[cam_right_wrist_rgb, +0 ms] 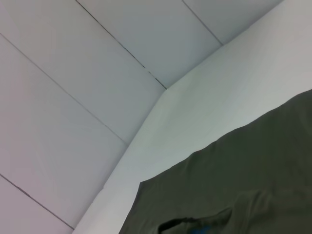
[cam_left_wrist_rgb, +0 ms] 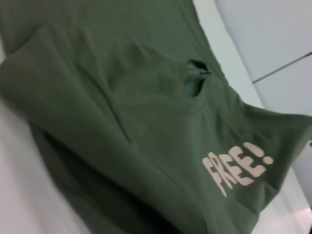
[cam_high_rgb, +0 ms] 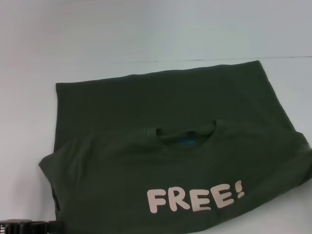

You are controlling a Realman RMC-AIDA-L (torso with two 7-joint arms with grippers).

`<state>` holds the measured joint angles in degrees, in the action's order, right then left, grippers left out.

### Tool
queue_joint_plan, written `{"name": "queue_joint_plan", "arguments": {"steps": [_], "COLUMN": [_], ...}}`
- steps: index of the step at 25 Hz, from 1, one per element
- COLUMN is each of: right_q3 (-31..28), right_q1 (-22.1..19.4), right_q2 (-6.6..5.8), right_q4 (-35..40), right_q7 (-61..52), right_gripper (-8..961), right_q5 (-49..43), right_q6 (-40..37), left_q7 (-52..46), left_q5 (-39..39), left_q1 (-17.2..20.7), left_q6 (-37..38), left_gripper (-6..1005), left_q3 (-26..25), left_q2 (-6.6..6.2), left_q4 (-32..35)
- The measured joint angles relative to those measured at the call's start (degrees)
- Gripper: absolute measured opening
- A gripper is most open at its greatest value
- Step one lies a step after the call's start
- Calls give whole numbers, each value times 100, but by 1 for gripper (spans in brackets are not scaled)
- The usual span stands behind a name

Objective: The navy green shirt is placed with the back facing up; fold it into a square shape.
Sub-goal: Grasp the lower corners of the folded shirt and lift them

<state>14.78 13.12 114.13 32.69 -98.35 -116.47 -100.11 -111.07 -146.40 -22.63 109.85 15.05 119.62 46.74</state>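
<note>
The navy green shirt (cam_high_rgb: 161, 107) lies on the white table (cam_high_rgb: 27, 126), doubled over on itself. Its near half is folded up, so the white "FREE!" lettering (cam_high_rgb: 195, 197) and the collar opening (cam_high_rgb: 187, 132) face up. The plain far layer reaches toward the table's back edge. In the left wrist view the shirt (cam_left_wrist_rgb: 122, 112) fills most of the picture, with the lettering (cam_left_wrist_rgb: 239, 168) and collar (cam_left_wrist_rgb: 197, 78) showing. A dark part of my left arm (cam_high_rgb: 22, 227) shows at the near left corner, beside the shirt. The right wrist view catches the shirt's far edge (cam_right_wrist_rgb: 253, 185). My right gripper is out of view.
White table surface (cam_right_wrist_rgb: 219, 92) surrounds the shirt on the left and far sides. A pale panelled wall (cam_right_wrist_rgb: 73, 73) rises behind the table's back edge (cam_high_rgb: 195, 60). The shirt's right corner (cam_high_rgb: 304, 156) runs to the picture's edge.
</note>
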Motion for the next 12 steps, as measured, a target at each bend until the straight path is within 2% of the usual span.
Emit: {"name": "queue_joint_plan", "arguments": {"steps": [12], "right_q3": [41], "right_q1": [-491], "right_q2": [141], "right_q4": [0], "right_q7": [218], "right_gripper": [55], "right_q5": [-56], "right_q6": [-286], "left_q7": [16], "left_q5": [-21], "left_q1": [-41], "left_q6": [206], "left_gripper": [0], "left_q3": [-133], "left_q2": [-92], "left_q4": [141]}}
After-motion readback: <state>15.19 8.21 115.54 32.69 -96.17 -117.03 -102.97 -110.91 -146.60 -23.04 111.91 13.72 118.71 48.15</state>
